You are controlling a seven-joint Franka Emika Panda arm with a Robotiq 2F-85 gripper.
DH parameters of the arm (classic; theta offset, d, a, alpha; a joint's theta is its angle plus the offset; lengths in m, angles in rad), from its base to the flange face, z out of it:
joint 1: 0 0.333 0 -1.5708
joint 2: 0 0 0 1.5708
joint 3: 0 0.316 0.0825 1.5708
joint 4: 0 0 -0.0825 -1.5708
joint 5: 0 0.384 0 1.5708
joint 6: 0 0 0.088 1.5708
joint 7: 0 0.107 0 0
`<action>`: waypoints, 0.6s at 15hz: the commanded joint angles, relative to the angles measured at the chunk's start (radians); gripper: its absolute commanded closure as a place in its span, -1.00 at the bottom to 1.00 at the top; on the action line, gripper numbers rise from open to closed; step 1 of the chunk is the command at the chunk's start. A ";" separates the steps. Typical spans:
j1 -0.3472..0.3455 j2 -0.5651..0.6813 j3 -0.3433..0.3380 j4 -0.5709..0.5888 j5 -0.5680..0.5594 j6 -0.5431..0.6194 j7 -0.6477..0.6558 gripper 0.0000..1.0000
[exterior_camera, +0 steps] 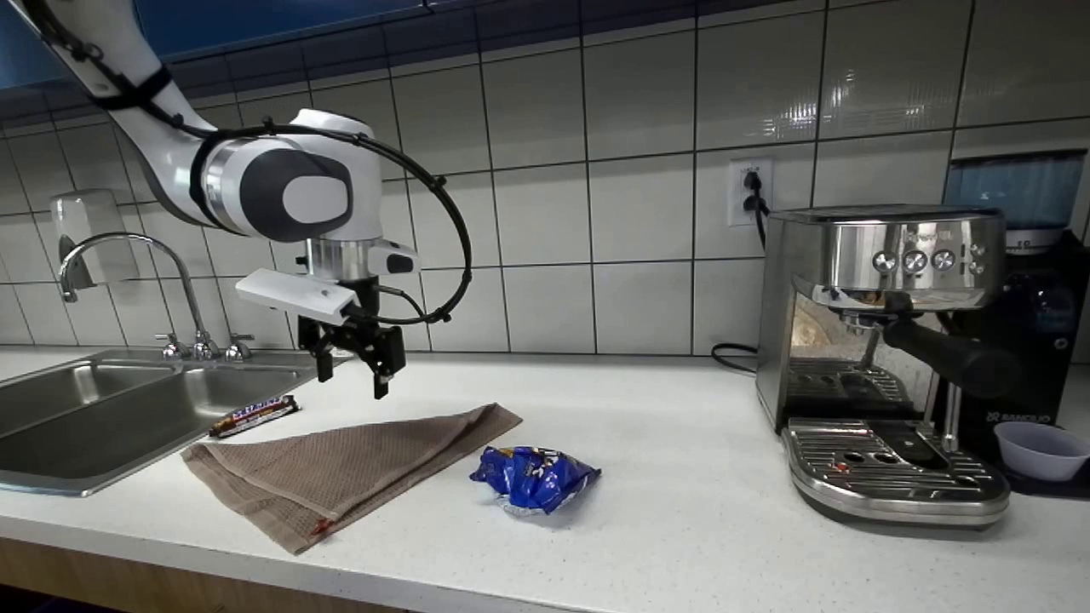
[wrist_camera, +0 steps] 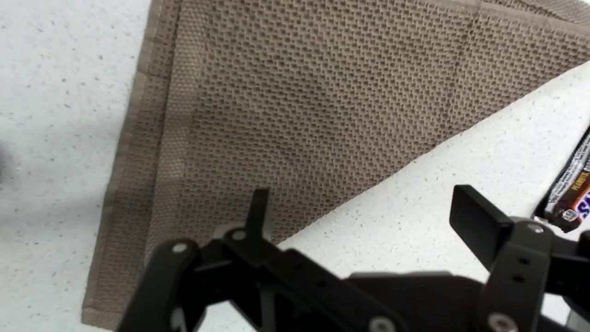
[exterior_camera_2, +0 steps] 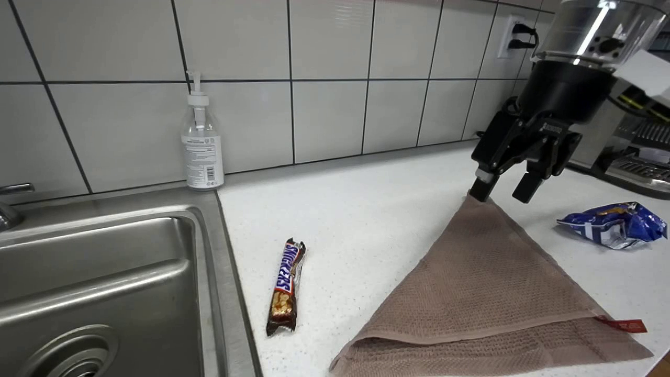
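The gripper is hanging above the towel, its fingers standing wide apart and pinching nothing. The towel is lying folded on the counter, between the candy bar and the snack bag; in the wrist view, one finger is showing over the cloth and the other over the counter, so the pair is straddling the towel's slanting side. The step in hand is looking like lining up over the cloth, with no grip on it being taken; closing on it from this pose would seemingly be calling for a straight descent, bringing the tips right down to the counter so that they are catching thin fabric rather than sliding over it. As for edges, a corner of the towel is reaching near the front edge of the counter, so dragging it that way would be risking a droop. The sink is bordering the candy bar's side, while the tiled wall is closing off the back, with the soap bottle standing just beside it. The snack bag is sitting near the towel, so a low sweep there could be nudging it; the wider room is lying past the bag, where the counter is stretching toward the coffee machine.
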 commanded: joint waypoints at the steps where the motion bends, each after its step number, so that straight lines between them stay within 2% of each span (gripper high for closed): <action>1: -0.030 0.064 0.019 0.066 -0.019 0.000 0.050 -1.00; 9: -0.062 0.164 0.015 0.153 -0.030 -0.003 0.106 -1.00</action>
